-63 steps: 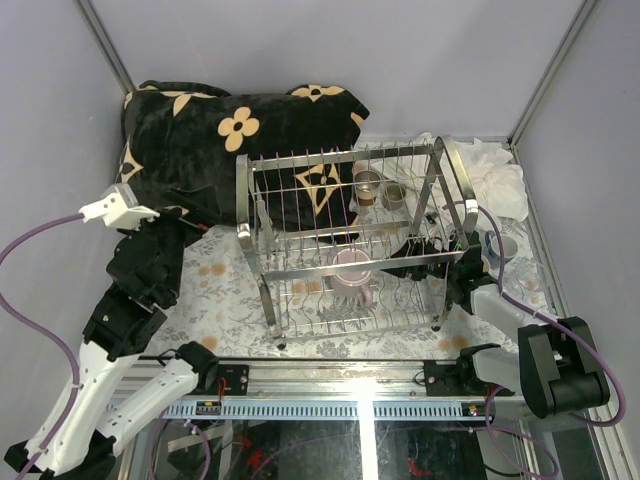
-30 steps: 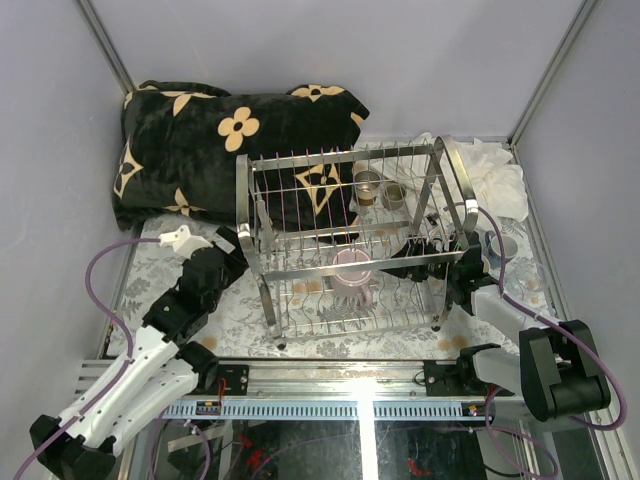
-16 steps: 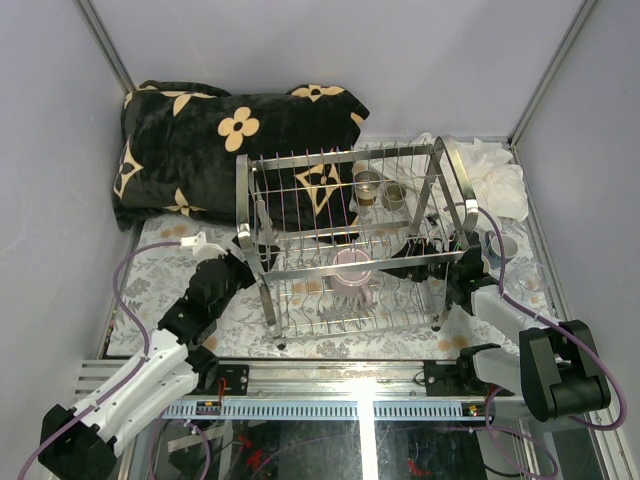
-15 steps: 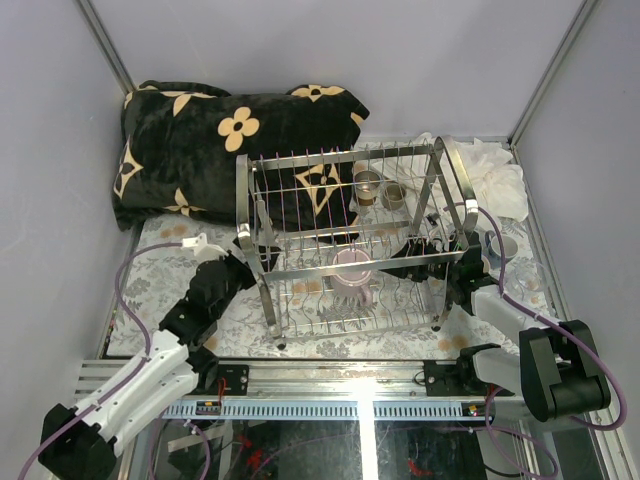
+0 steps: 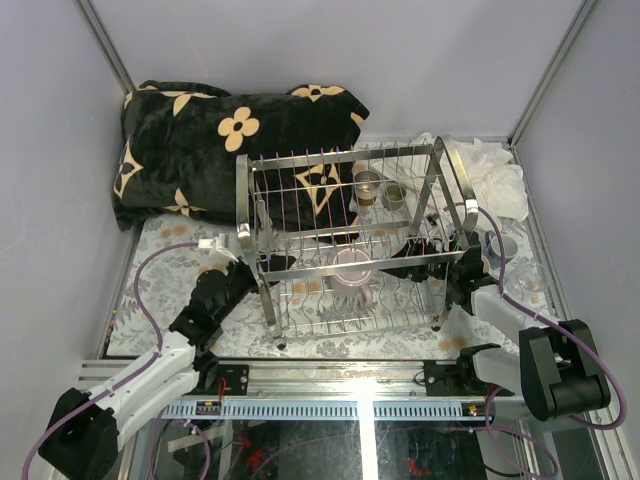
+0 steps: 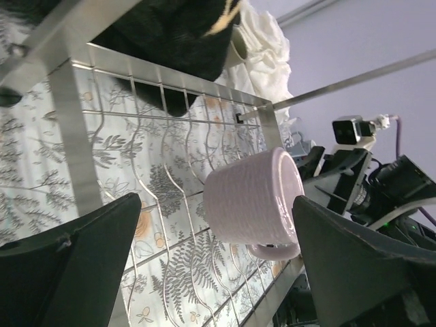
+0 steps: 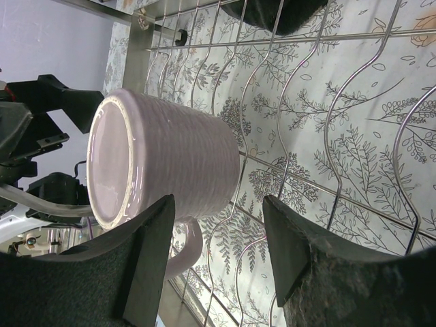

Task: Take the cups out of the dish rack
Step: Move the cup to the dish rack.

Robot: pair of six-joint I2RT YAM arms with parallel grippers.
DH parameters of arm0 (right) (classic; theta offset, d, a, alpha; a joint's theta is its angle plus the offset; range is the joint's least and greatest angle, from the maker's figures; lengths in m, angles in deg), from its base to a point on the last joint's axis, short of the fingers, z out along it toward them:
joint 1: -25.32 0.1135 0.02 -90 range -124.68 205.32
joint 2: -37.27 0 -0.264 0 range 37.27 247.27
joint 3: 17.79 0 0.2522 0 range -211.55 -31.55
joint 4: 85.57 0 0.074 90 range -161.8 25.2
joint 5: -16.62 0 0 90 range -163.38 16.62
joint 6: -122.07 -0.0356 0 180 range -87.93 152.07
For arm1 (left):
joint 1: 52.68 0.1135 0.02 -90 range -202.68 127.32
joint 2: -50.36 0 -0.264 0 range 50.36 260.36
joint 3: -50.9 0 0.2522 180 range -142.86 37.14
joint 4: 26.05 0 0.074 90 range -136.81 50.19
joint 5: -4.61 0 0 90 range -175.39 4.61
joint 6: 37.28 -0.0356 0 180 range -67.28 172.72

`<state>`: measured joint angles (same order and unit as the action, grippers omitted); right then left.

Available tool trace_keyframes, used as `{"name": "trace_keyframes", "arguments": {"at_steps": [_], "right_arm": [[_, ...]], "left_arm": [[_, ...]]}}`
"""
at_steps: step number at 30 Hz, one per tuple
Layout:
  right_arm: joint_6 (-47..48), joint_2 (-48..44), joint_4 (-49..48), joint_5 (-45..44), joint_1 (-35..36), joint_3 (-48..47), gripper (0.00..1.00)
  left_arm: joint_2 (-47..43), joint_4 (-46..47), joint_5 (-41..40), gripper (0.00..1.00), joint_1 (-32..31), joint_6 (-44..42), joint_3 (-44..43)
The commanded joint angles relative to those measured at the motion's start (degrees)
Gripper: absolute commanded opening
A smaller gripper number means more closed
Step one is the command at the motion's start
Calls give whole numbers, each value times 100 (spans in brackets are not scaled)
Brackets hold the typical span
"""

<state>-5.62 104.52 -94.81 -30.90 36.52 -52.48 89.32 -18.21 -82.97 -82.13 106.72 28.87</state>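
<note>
The chrome wire dish rack [image 5: 342, 156] stands mid-table. A pink-mauve ribbed mug [image 5: 352, 272] sits upside down on its lower tier. My left gripper [image 5: 273, 266] is open and reaches in at the rack's left end. In the left wrist view [image 6: 218, 272] the mug [image 6: 252, 204] lies ahead between the spread fingers, untouched. My right gripper [image 5: 400, 264] is open inside the rack's right end. In the right wrist view [image 7: 218, 255] the mug [image 7: 167, 160] is just ahead of the left finger [image 7: 146, 266], handle towards the near side. Two small cups [image 5: 378, 188] stand behind the rack.
A black blanket with cream flowers [image 5: 220, 130] lies at the back left. A white cloth [image 5: 498, 175] is bunched at the back right, and a greyish cup [image 5: 500, 245] sits on the floral table cover by the right arm. Rack posts [image 6: 75, 136] and wires [image 7: 306, 102] surround both grippers.
My left arm has swung down from the left side and moved right, bringing its open gripper into the rack's left end. The right arm and the mug have not moved.
</note>
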Motion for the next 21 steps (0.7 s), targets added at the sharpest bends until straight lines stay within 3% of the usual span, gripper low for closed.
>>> {"name": "trace_keyframes", "arguments": {"at_steps": [1,21], "right_arm": [[61,86,-210,-40,119,-104,61],[69,114,-285,-38,125,-96,62]], "left_arm": [[233,1015,593,92,54,-246,33],[2167,2226,1481,89,-52,-557,-428]]}}
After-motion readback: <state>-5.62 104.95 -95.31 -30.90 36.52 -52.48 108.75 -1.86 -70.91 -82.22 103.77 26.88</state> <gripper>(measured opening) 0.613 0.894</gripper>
